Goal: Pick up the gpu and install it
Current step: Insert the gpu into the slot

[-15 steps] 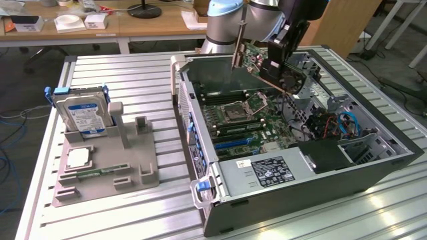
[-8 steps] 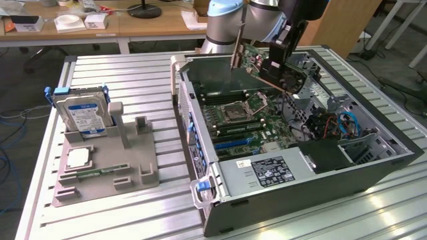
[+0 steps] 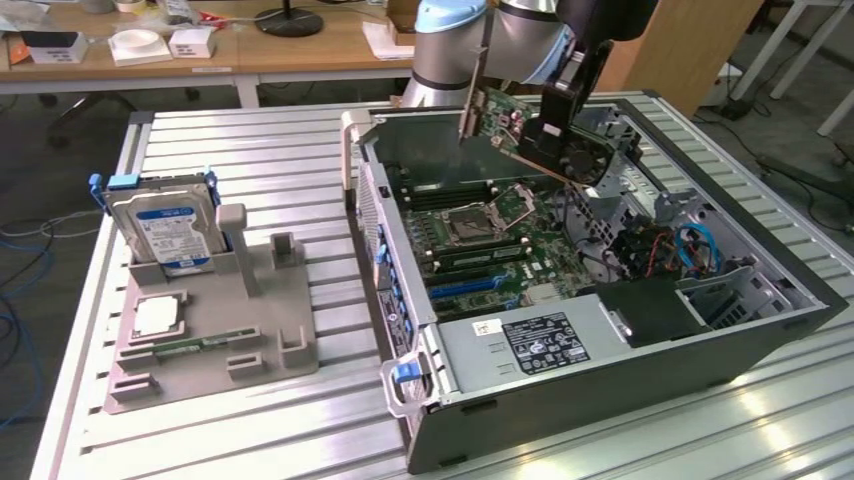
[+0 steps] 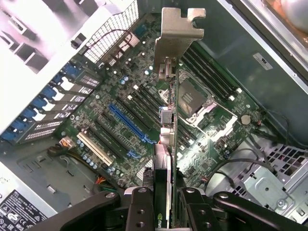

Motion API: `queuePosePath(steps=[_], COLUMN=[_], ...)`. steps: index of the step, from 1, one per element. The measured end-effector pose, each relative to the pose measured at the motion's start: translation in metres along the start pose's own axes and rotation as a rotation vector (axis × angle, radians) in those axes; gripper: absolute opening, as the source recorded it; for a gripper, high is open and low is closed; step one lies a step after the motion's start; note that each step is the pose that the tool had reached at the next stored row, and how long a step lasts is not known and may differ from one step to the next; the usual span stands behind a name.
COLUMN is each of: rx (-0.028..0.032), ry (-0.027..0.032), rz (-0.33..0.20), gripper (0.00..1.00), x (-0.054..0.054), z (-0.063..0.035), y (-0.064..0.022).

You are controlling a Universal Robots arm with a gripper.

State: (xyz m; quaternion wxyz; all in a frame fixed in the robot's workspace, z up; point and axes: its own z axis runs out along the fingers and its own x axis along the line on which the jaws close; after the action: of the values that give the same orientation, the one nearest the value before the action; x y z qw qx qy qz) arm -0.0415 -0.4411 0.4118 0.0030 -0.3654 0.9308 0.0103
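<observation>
The gpu, a dark green card with a silvery bracket on one end, hangs tilted in the air above the open computer case. My gripper is shut on it from above. In the wrist view the gpu appears edge-on, its bracket pointing away from me, clamped between my black fingers. Beneath it lies the motherboard with a blue slot and the processor socket. The card touches nothing in the case.
At the exterior view's left, a grey holder carries an upright silver hard drive and a small memory stick. A power supply fills the case's near end. Blue cables and drive bays line the right side.
</observation>
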Motion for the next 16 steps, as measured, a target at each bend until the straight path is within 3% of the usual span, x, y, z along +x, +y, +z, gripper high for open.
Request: queuePosePath(steps=[13, 16], rx=[-0.0035, -0.0057], ry=[-0.0005, -0.0001], rz=[-0.094, -0.171], gripper=[0.27, 0.27], x=[0.0005, 0.0007], z=[0.0000, 0.0000], y=[-0.0002, -0.0004])
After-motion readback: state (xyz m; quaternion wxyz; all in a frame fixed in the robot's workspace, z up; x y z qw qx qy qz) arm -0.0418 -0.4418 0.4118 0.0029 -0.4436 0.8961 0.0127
